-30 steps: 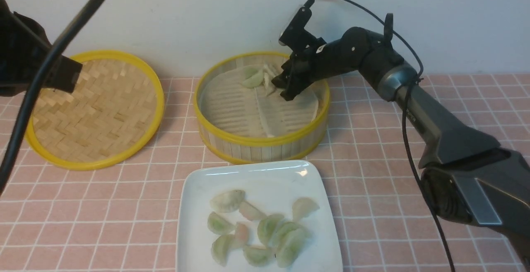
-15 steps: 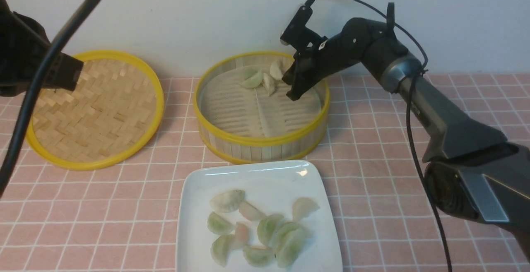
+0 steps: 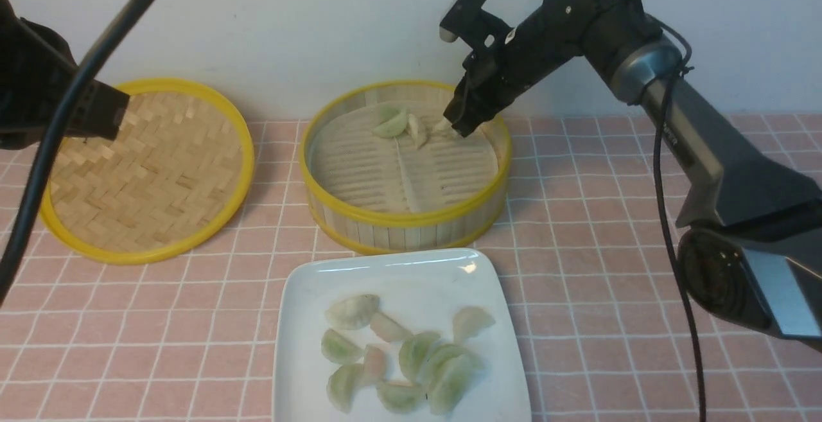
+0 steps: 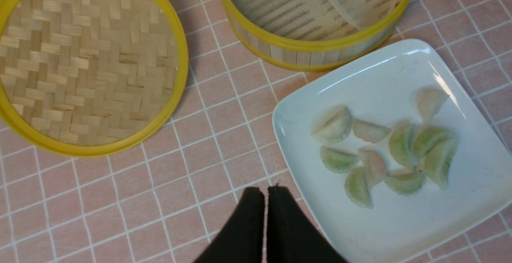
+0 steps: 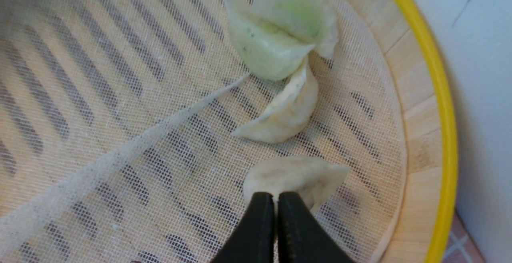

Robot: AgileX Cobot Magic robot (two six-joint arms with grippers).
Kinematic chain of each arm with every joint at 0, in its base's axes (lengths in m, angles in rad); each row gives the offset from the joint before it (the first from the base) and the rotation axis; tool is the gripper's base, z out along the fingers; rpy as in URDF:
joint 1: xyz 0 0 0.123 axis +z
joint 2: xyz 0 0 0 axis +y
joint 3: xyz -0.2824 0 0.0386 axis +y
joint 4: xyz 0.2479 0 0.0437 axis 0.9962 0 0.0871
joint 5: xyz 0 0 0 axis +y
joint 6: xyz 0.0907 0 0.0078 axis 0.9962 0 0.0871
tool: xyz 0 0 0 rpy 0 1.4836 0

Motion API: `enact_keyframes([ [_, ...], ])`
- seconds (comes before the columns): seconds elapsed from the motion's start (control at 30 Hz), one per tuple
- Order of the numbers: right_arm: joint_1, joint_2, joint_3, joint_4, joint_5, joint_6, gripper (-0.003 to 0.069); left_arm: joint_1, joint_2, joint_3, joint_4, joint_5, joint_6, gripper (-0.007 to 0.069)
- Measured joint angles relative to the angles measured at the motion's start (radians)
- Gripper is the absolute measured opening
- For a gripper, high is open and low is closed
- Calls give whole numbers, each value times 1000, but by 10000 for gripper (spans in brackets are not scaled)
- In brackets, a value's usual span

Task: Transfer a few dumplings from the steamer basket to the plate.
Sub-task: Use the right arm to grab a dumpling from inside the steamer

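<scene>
Right fingers pinch whitish dumpling by its edge, upper centre of frame over basket, likely for carrying to plate; left fingers closed, empty.

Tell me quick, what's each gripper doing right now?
Left gripper: closed, holding nothing.
Right gripper: closed on the edge of a whitish dumpling, over the basket.

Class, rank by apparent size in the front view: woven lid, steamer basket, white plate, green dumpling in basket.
1. white plate, widest, but nearest and cropped: unsure.
2. woven lid and steamer basket, alike.
3. green dumpling.
</scene>
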Motion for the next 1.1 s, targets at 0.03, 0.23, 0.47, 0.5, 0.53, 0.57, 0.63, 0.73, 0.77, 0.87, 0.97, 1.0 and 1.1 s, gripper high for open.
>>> enact_keyframes([
  [0.03,0,-2,0,1,0,0,-6,0,0,0,0,0,0,-6],
  [0.23,0,-3,0,0,4,13,-6,0,0,0,0,0,0,-6],
  [0.47,0,-48,3,-14,11,120,-6,0,0,0,0,0,0,-6],
  [0.5,0,-62,3,-15,11,126,-6,0,0,0,0,0,0,-6],
  [0.53,0,-80,3,-15,11,135,-6,0,0,0,0,0,0,-6],
  [0.57,0,-90,3,-14,11,145,-6,0,0,0,0,0,0,-6],
  [0.63,0,-127,3,-13,12,175,-6,0,0,0,0,0,0,-6],
  [0.73,0,-165,6,-4,13,210,-8,0,0,0,0,0,0,-6],
  [0.77,0,-177,10,-3,12,216,-8,0,0,0,0,0,0,-6],
  [0.87,2,-236,65,-3,13,226,-7,0,0,0,0,0,0,-6],
  [0.97,12,-304,150,-3,13,204,-7,1,0,0,1,0,0,-6],
  [1.0,16,-321,172,-1,13,188,-7,1,0,0,1,0,0,-6],
  [1.1,26,-337,240,1,12,167,-7,1,0,0,1,0,0,-6],
])
